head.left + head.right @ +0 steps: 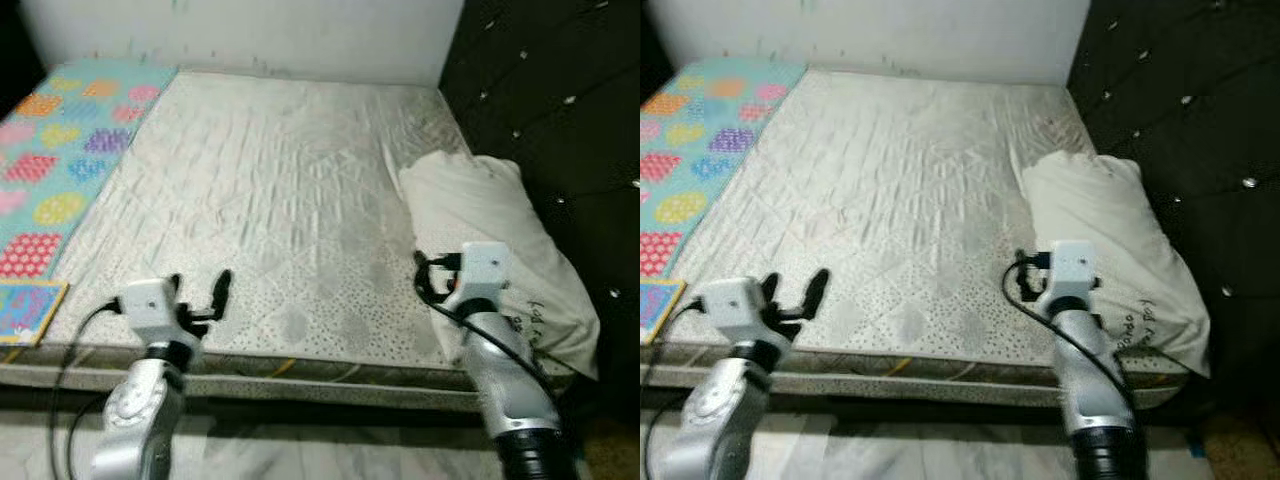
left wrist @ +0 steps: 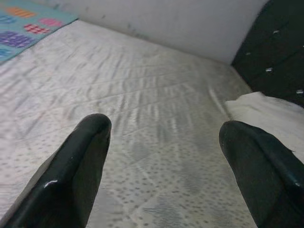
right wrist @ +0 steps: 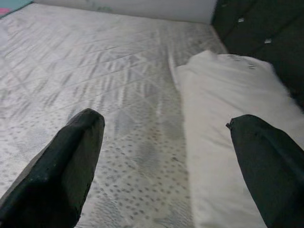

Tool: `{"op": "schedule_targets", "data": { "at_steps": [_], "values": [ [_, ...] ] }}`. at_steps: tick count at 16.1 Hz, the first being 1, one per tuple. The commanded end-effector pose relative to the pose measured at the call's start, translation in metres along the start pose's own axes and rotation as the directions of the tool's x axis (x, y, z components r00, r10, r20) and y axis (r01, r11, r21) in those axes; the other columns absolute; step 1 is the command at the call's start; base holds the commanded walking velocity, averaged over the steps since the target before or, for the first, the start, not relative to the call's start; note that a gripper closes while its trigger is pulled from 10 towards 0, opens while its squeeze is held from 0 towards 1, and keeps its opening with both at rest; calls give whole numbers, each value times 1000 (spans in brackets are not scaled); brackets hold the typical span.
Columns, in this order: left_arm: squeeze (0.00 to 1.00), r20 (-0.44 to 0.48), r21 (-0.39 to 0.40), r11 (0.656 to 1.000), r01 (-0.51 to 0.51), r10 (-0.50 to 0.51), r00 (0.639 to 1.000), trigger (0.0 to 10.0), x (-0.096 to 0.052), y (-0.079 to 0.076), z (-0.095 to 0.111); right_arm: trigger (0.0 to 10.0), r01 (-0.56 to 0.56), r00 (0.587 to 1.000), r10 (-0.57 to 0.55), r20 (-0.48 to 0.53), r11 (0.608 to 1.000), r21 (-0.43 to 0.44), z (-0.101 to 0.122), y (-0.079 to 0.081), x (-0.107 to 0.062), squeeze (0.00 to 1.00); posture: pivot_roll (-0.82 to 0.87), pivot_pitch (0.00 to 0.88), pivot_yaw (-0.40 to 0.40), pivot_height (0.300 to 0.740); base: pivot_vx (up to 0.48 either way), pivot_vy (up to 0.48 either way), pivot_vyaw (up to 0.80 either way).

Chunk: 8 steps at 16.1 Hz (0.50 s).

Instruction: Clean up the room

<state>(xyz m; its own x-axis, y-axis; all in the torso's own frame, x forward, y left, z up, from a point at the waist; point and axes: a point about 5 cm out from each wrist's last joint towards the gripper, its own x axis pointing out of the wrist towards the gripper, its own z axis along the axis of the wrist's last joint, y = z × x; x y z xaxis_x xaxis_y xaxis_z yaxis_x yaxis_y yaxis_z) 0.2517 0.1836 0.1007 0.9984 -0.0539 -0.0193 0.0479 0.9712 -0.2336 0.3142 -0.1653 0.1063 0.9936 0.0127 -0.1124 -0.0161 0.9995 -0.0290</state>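
1. Mattress (image 1: 280, 200) lies bare before me, its near edge just under both arms.
2. Left hand (image 1: 200, 295) hovers over that near edge, fingers spread apart and empty.
3. Right hand (image 3: 166, 142) is open too, beside the white pillow (image 1: 500, 240) lying along the dark headboard (image 1: 560, 100).
4. Colourful mat (image 1: 60, 150) covers the mattress's left side.

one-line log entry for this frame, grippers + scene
left gripper: open, over mattress near edge | right gripper: open, by white pillow | patterned mat on robot's left | nothing held
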Motion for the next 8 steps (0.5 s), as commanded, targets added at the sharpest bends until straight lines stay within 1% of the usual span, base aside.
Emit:
{"op": "schedule_targets", "data": {
  "at_steps": [1,4,5,6,7,8],
  "values": [
    [0,16,3,1000,23,-23,1000,10000,1,-5,4,10000,17,1000,-17,3,1000,-11,1,-6,0,0,-133,84,-25,740,431,0,0],
    [0,14,11,1000,22,-22,1000,10000,1,-4,4,10000,16,1000,-15,5,1000,-8,1,-5,1,0,-128,79,-25,740,424,0,0],
    [0,10,12,1000,16,-17,1000,10000,2,-4,4,10000,16,1000,-16,5,1000,-8,1,-5,2,0,-128,79,-24,740,319,0,0],
    [0,1,31,1000,0,0,1000,10000,3,-4,4,10000,17,1000,-17,5,1000,-8,1,-5,2,0,-128,79,-24,740,0,0,0],
    [0,-27,25,999,-38,39,999,10000,5,-3,1,10000,21,1000,-21,5,1000,-9,1,-7,1,0,-128,78,-21,740,0,0,0],
    [0,-26,19,999,-33,33,999,10000,5,-3,0,10000,24,1000,-24,5,1000,-10,0,-8,1,0,-128,79,-20,740,0,0,0]
  ]
}}
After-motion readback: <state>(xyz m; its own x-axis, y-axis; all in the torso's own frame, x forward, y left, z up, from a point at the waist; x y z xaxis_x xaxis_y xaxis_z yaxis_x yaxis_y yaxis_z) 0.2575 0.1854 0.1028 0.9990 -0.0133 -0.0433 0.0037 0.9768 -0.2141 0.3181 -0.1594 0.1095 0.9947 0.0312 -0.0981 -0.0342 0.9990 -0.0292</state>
